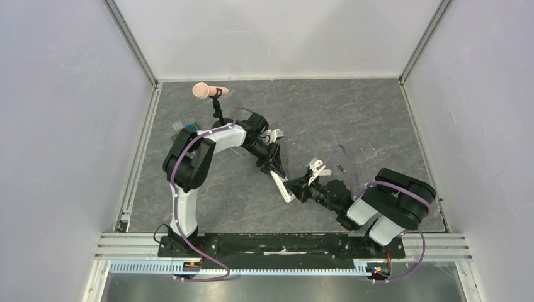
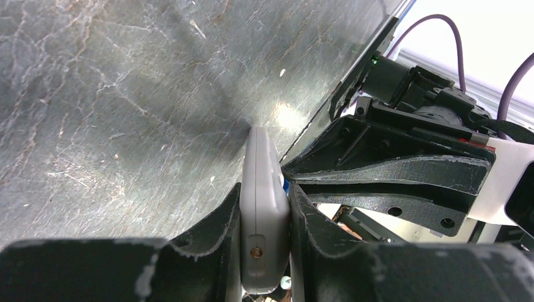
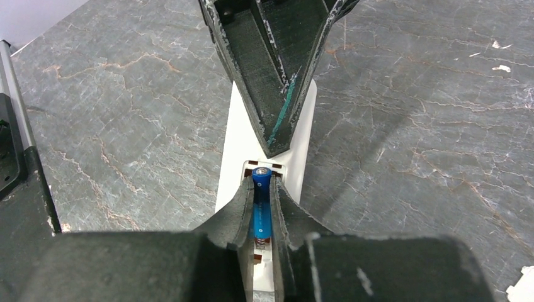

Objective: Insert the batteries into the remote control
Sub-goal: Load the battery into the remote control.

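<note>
My left gripper is shut on the white remote control, holding it by its front and back faces with the far end on the table. In the left wrist view the remote stands edge-on between the fingers. My right gripper is shut on the blue battery, which lies in the remote's open battery bay, one end against a spring. The right gripper meets the remote's middle. A thin dark battery lies on the table right of it.
A pink microphone on a black stand is at the back left. A blue brick is partly hidden behind the left arm. A white scrap lies on the table at the right. Metal rails run along the table's edges.
</note>
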Robot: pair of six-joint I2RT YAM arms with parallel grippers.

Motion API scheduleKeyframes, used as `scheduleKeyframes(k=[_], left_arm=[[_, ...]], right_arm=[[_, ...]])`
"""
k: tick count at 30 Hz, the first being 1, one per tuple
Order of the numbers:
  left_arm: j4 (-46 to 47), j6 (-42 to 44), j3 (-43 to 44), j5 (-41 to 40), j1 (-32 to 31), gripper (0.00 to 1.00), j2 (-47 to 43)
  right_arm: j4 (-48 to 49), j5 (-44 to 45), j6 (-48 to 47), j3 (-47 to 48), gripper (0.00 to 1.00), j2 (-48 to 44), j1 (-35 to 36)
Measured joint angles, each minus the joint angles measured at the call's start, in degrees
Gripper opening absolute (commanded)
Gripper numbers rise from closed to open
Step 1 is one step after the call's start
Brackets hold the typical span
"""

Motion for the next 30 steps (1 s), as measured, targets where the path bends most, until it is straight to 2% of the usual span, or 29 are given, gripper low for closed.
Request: scheduleKeyframes(k=[4,15,18,25,30], left_arm=[[0.0,0.02,0.02,0.0,0.0,0.02,0.0],[-0.46,0.04,0.04,-0.09,0.11,0.02,0.0],[-0.57,0.04,0.04,-0.11,0.11,0.02,0.0],[-0.68,0.04,0.15,-0.22,0.11,0.02,0.0],[-0.83,0.07,0.37,-0.39,0.11,0.02,0.0]], right_arm=[[-0.79,-0.39,0.15,0.02,0.22,-0.26,0.0],[-6.14,-0.9,1.29,0.42,0.32,-4.07,0.0],[-7.82,-1.38,1.79,0.42,0.38,-5.86,0.0],[-11.54,-2.08,3.89,0.44,0.61,-13.92,0.0],[-17.16,-1.68,7.06,0.79,0.84,-20.48,0.0]])
